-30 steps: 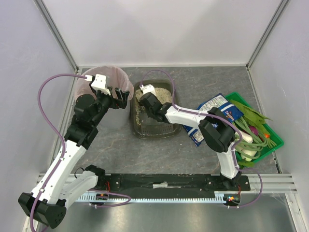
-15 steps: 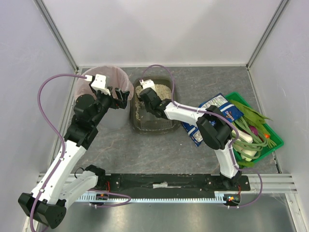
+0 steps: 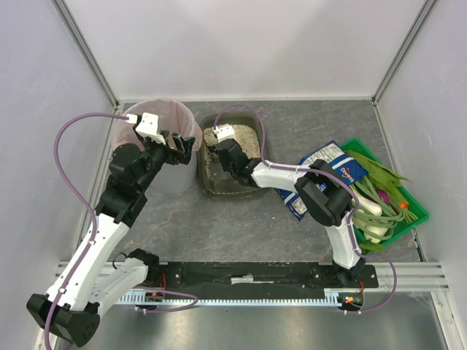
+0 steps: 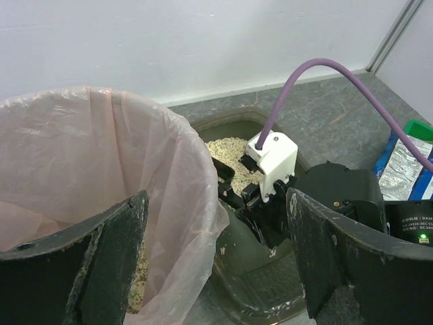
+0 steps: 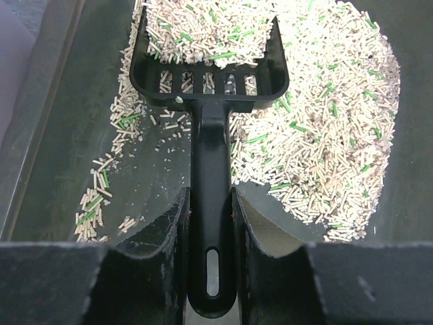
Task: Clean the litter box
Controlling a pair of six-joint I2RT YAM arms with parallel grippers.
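The litter box (image 3: 219,191) is a dark tray holding pale pellets, in the middle of the table. It also shows in the left wrist view (image 4: 270,288) and the right wrist view (image 5: 61,135). My right gripper (image 3: 221,151) (image 5: 210,223) is shut on the handle of a black slotted scoop (image 5: 210,61). The scoop's head lies in the litter, heaped with pellets. My left gripper (image 3: 182,143) (image 4: 216,257) is open and empty, between the rim of the pink-lined bin (image 3: 157,117) (image 4: 81,149) and the litter box.
Some pellets lie at the bottom of the pink-lined bin. A blue snack bag (image 3: 325,164) lies right of the litter box. A green crate of vegetables (image 3: 412,211) stands at the right wall. White walls close in the table on three sides.
My right gripper has pushed the scoop a little farther into the litter heap. The box's near edge has shifted slightly towards the back. The left arm has barely moved.
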